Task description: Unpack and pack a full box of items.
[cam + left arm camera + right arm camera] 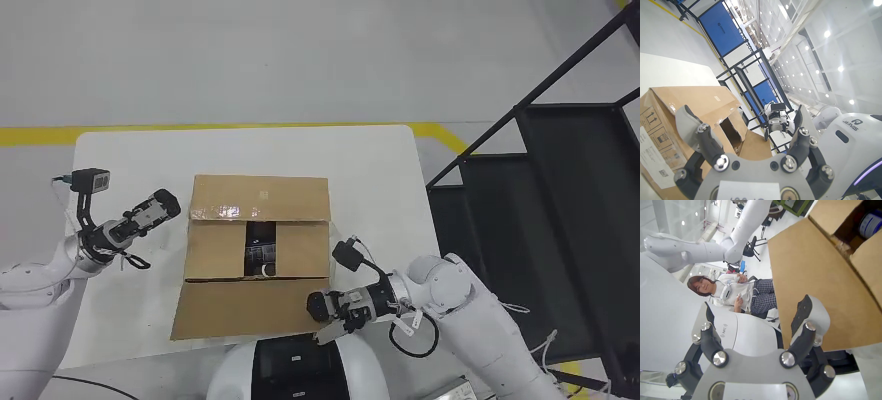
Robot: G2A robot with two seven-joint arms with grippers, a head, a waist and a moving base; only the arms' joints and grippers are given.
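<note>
Cardboard box (212, 250): stands on the white table (370, 180), roughly at its middle, top side open.
Far flap (262, 198): folded inward over the far half of the box top, with tape strips along its edge.
Near flap (240, 308): folded outward from the box toward the robot and reaching almost to the table edge.
Side flaps: both lie partly over the opening, with a gap between them at the middle of the box.
Contents (262, 248): dark items show through that gap. In the right wrist view one is a round container with a blue label (869, 220), sitting inside the box.
Left claw (168, 204): jaws spread apart, nothing between them. It stands off the box's left side, level with the far-left corner, close to the cardboard and clear of it. Its fingers (685, 115) point across the box top.
Right claw (320, 320): jaws spread apart, nothing held. It sits at the near-right corner of the box's near flap, just beside that flap's right edge.
Contact, right claw: one finger pad (800, 313) lies against the outline of the near flap in the right wrist view; whether it touches the cardboard cannot be told.
</note>
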